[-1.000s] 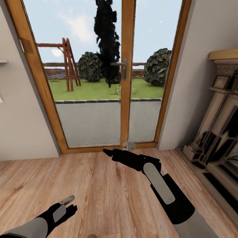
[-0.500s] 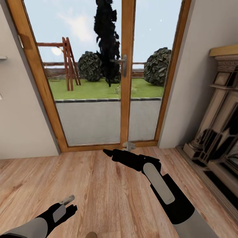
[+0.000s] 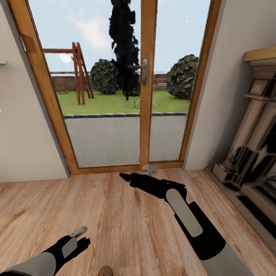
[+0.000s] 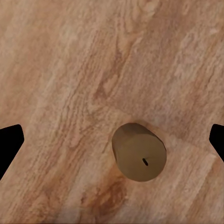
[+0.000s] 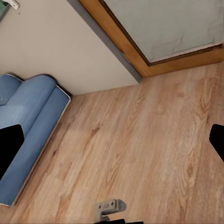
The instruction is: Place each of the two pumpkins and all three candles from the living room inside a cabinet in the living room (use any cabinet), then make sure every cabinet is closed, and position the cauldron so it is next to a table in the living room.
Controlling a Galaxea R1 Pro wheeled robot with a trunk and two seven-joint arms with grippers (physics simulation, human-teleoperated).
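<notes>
Left gripper sits low at the lower left of the head view, fingers spread apart and holding nothing; in the left wrist view its two dark fingertips show at the frame edges, wide open, with one candle upright on the wood floor between them, lower centre of that frame, untouched. A tan sliver at the bottom edge of the head view is probably the same candle. Right gripper reaches forward at frame centre toward the glass patio door; from the head view its opening cannot be told, but the right wrist view shows both tips at the frame edges, so it looks open and empty (blue sofa at that frame's left). Stone fireplace stands at the right edge. Judged progress: early — no candle grasped yet, pumpkins, cabinet and cauldron all left to handle.
</notes>
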